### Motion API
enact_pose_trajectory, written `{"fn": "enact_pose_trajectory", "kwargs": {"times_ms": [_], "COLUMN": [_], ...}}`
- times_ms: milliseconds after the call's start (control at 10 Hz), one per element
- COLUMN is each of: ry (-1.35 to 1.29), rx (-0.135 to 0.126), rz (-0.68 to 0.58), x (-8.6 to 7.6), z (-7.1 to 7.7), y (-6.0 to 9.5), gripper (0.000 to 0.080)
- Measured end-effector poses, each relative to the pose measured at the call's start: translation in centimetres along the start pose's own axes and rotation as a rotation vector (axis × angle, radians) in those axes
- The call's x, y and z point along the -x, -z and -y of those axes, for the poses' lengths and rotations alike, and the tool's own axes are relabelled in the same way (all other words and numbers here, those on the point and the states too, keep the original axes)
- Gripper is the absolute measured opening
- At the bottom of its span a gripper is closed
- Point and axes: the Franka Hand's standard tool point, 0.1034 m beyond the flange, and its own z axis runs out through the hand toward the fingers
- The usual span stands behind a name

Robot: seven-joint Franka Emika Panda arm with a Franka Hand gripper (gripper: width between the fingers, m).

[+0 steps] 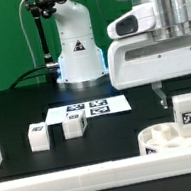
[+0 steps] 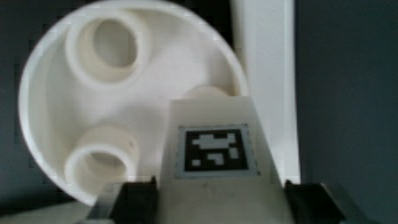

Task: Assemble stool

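Closest to the exterior camera runs the long white border rail (image 1: 87, 176), along the six o'clock edge of the black surface (image 1: 15, 113). Largest in view is the gripper (image 1: 183, 100) at about three o'clock, its jaws closed on one stool leg (image 1: 186, 113) with the tag facing outward. Under it, near five o'clock, lies the seat disc (image 1: 157, 139), rim up. The wrist view shows its round sockets (image 2: 111, 45) beside the upright stool leg (image 2: 217, 140); whether leg and disc touch I cannot tell. A loose leg (image 1: 37, 136) and a second loose leg (image 1: 74, 127) sit around nine o'clock, near the marker board (image 1: 89, 109). The likeliest failure is a leg lowered off-centre, catching a socket lip and jamming or tilting. Nothing visibly holds the disc, so a sideways push could slide it against the rail. A twist might also slip the smooth plastic in the grip.
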Motion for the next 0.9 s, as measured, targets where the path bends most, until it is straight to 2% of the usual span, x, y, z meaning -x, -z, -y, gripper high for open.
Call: {"fn": "enact_pose_trajectory", "kwargs": {"times_ms": [300, 900], "ry": [-0.251, -0.756], "rx": [-0.004, -0.049], "rz": [0.003, 0.043], "x": [0.12, 0.26], "z": [0.14, 0.25], "y": [-0.07, -0.16], "gripper": [0.034, 0.034]}}
